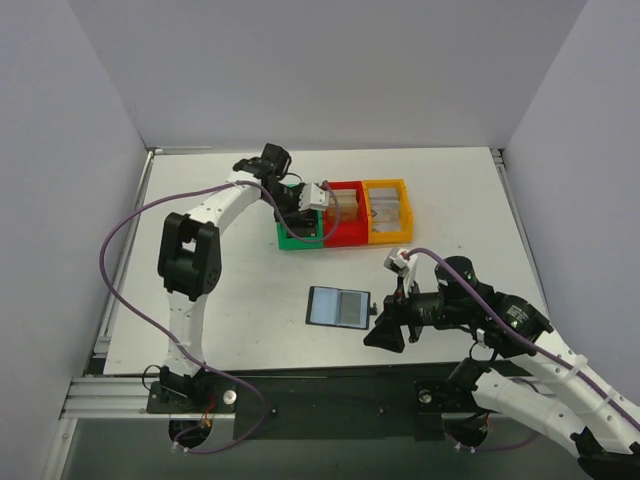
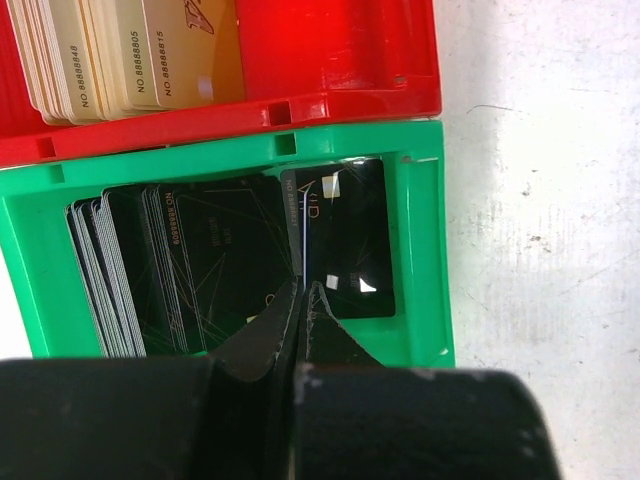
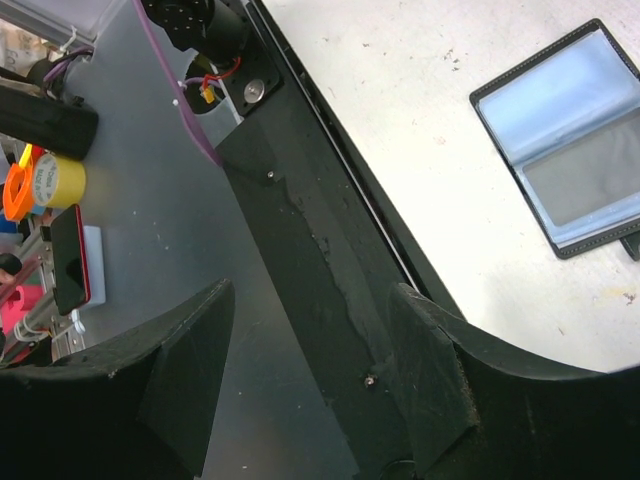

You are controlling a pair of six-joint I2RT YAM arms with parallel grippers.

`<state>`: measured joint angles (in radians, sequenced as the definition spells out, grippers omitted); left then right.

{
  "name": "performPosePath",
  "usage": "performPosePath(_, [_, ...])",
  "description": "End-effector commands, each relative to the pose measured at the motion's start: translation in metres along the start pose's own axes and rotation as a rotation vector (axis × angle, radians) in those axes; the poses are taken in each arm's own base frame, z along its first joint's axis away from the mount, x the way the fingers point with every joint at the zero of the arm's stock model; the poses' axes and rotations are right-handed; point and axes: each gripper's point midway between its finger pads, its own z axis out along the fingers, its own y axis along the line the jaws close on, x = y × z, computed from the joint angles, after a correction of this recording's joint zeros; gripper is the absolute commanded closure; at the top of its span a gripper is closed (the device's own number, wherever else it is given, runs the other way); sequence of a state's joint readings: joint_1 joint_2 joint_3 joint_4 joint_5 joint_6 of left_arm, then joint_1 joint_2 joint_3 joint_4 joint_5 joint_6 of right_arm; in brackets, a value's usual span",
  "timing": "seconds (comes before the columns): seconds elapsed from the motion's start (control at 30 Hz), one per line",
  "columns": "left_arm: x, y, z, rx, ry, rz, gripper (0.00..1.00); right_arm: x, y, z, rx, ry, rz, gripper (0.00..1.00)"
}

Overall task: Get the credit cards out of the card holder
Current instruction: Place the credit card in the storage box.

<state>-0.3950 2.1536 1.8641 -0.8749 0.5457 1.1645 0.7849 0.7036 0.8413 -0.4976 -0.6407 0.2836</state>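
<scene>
Two hands apart: left hand [image 2: 300, 290] pinched shut over the green bin [image 2: 420, 250]; right hand [image 3: 312, 290], wide and empty, should probably approach the open card holder [image 1: 338, 307] low from 4 o'clock.

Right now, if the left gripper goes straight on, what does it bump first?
Most likely the black cards in the green bin; the shut left gripper aims right at them. How close it already is, I can't tell.

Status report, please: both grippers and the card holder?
Left gripper shut, over the green bin. Right gripper open, empty. Card holder lies open on table, nothing blocking it.
</scene>
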Motion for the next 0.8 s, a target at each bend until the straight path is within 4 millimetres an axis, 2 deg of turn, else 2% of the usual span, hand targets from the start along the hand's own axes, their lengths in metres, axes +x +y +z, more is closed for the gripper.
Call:
performPosePath(0.0, [-0.011, 0.019, 0.005, -0.052, -0.022, 0.066, 1.00, -0.002, -0.002, 0.005, -0.002, 0.001, -0.011, 0.42])
performPosePath(0.4, [0.004, 0.024, 0.029, -0.063, 0.020, 0.072, 1.00, -0.005, -0.008, 0.006, 0.022, 0.004, -0.025, 0.42])
performPosePath(0.77, [0.014, 0.032, 0.037, -0.087, 0.028, 0.062, 1.00, -0.011, -0.007, 0.004, 0.032, -0.005, -0.034, 0.42])
